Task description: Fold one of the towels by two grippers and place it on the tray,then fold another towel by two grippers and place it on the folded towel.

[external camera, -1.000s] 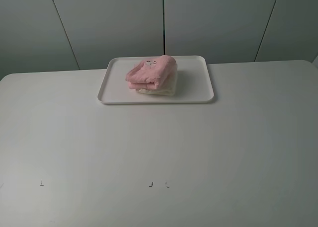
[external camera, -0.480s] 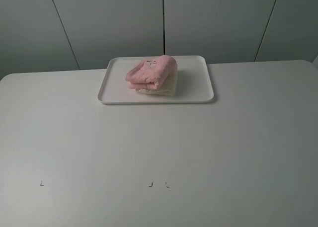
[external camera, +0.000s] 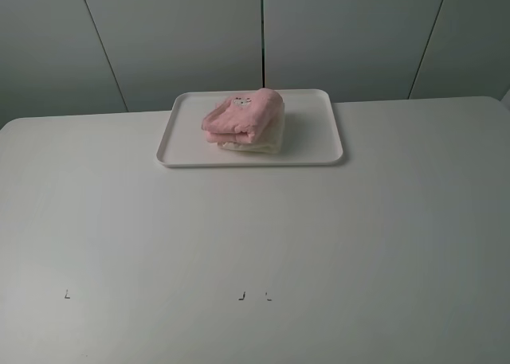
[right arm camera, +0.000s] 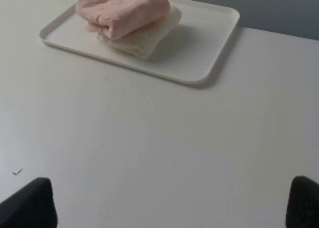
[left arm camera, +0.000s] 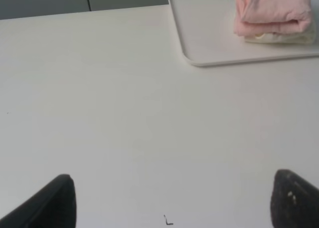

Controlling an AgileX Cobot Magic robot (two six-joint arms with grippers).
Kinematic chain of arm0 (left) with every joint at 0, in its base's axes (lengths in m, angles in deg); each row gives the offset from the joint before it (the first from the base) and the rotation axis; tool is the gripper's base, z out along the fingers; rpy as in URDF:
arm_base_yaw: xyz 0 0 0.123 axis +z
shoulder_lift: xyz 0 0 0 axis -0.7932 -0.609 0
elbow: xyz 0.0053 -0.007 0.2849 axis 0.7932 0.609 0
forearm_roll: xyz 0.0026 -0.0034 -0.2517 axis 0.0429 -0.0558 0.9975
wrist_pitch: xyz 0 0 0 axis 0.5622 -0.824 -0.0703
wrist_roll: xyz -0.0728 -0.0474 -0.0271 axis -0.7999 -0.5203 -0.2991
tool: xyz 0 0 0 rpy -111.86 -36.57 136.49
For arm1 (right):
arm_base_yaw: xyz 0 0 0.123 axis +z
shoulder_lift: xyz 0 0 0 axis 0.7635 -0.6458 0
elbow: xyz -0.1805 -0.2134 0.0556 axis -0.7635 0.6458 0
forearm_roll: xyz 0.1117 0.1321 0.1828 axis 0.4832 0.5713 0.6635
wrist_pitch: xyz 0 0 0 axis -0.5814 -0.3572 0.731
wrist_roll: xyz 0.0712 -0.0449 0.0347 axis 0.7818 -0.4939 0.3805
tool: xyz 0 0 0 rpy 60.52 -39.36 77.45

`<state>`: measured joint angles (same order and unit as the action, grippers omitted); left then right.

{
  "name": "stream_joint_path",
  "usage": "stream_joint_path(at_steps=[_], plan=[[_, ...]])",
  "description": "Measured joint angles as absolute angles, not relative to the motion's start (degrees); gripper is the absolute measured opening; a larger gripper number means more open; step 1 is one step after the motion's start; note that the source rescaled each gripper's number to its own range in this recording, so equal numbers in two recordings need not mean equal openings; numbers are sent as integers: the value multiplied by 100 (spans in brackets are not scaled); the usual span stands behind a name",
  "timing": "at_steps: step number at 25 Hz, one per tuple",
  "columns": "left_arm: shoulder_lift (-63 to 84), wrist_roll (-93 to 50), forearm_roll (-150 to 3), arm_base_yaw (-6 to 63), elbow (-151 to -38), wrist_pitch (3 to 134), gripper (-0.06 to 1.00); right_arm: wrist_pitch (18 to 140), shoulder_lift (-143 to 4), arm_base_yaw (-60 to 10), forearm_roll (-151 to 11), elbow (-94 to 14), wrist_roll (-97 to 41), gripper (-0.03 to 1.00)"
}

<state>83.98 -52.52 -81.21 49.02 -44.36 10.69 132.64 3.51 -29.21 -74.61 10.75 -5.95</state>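
Exterior high: tray (external camera: pixel 319 145) sat at the table's (external camera: pixel 255 244) far edge, centred; pink towel (external camera: pixel 243 113) lay folded on top of the folded cream towel (external camera: pixel 259 143), stack on the tray's middle, its long axis roughly along the tray's length; no arm or gripper showed in this view.

Left wrist: left gripper (left arm camera: pixel 172 200) hung over bare table near its front edge, jaws spread wide, nothing between them; tray (left arm camera: pixel 199 38) and pink towel (left arm camera: pixel 271 13) lay well ahead and off to the robot's right, well apart from the fingertips.

Right wrist: right gripper (right arm camera: pixel 172 203) likewise released and empty; tray (right arm camera: pixel 209 48) with pink towel (right arm camera: pixel 124 11) on cream towel (right arm camera: pixel 144 41) lay well ahead, toward the robot's left.

Judgement: both towels looked stacked, task apparently complete; neither arm clearly nearer the stack.
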Motion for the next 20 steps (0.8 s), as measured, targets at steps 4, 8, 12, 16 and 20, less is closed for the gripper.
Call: stream_joint_path(at_steps=[4, 8, 12, 16, 20], plan=[[8398, -5252, -8153, 4902, -4436, 1069, 100, 13251, 351, -3064, -7658, 1075, -388, 100], [8398, -5252, -8185, 4902, -4436, 1060, 100, 13251, 351, -3682, -7684, 1075, -329, 100], [8398, -5252, -8197, 4902, -4436, 1060, 100, 13251, 351, -4490, -7684, 1075, -316, 100], [8398, -5252, -8197, 4902, -4436, 1060, 100, 13251, 351, -4711, -7706, 1075, -316, 100], [8398, -5252, -8197, 4902, -4436, 1060, 100, 13251, 351, -4710, -7706, 1075, -306, 100]])
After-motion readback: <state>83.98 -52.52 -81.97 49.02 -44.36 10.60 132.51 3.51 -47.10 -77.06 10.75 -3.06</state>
